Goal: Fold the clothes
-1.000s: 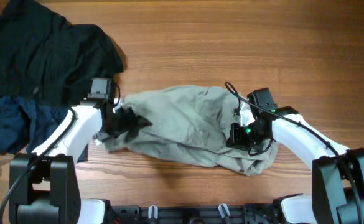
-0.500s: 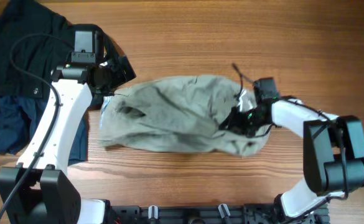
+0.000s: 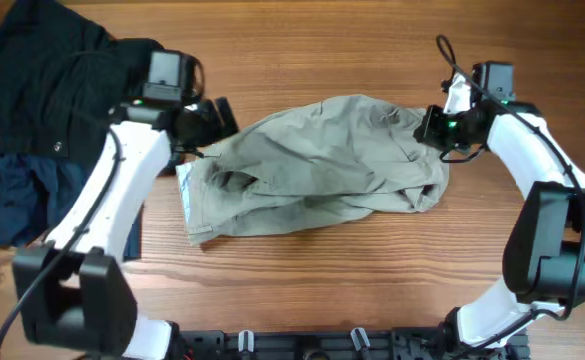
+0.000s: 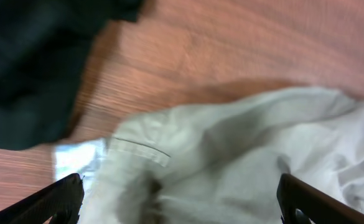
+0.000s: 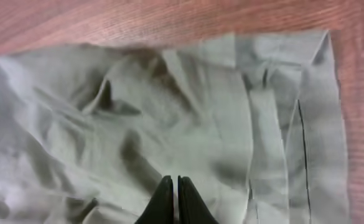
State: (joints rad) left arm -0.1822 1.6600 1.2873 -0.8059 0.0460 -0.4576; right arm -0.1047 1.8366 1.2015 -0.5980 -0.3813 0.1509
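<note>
Across the middle of the tabletop [image 3: 302, 45] lies a crumpled khaki garment [image 3: 312, 180]. It runs from left of centre toward the right edge, with its long side roughly parallel to the near edge. Its left end is turned back, showing a pale patch of lining [image 3: 187, 185].

At the garment's far right corner sits the right gripper [image 3: 434, 125]. In the right wrist view its 2 fingers [image 5: 165, 198] are pressed tight together with their tips down in the cloth. They are closed on a pinch of the khaki fabric, and creases run away from them on both sides.

The left gripper [image 3: 210, 120] is at the garment's far left corner, just beside the cloth. In the left wrist view its 2 fingers [image 4: 60, 196] are spread wide apart at the lower corners of the picture and hold nothing. The garment's hem and the pale lining lie below them.

Toward the far left corner of the tabletop a black garment [image 3: 52, 80] lies in a heap. A navy garment [image 3: 12, 195] sits against it on the near side, along the left edge. Both are apart from the khaki garment, with bare wood between.
</note>
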